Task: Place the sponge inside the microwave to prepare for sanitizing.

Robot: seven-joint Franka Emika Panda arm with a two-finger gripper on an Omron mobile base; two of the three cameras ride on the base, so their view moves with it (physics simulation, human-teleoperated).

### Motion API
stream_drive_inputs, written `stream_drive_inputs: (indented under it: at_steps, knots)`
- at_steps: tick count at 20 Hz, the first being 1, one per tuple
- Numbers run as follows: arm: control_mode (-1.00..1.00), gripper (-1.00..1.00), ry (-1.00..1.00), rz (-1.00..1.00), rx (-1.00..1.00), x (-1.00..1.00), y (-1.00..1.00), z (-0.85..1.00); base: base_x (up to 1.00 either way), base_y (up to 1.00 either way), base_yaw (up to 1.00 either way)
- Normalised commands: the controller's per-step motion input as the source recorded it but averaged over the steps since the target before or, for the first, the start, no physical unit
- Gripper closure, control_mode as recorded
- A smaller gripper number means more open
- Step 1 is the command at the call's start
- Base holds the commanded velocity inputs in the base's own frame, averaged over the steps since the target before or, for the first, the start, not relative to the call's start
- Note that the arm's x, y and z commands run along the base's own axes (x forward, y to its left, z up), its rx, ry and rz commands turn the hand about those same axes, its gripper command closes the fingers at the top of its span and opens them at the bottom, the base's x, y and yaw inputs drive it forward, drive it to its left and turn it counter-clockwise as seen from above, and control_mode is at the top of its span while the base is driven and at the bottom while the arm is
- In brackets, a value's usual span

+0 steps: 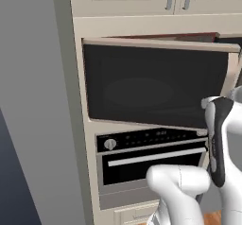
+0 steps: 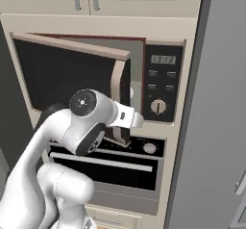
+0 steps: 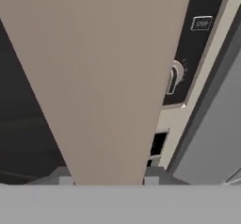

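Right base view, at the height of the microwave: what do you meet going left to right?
Black glass of the open microwave door → door's beige edge → dark control panel with beige knob → grey wall panel.

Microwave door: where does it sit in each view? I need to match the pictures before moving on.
Left base view: microwave door, black glass, swung partly open, upper centre.
Right base view: microwave door at upper left, beige edge toward the middle.
Hand view: microwave door, beige edge running down the centre.
Shared landmark: oven handle bar below it in both base views.
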Motion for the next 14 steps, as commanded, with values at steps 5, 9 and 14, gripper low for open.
stream_drive_inputs:
  at_steps: [5,9,14]
  knots:
    - [-1.00,1.00,0.03,-0.35,0.02,-0.90,0.39,-0.26,0.00,0.00,0.00]
    - [-1.00,1.00,-0.03,-0.41,-0.03,-1.00,1.00,-0.40,0.00,0.00,0.00]
    - [-1.00,1.00,-0.01,-0.29,-0.06,-0.65,0.92,-0.30,0.00,0.00,0.00]
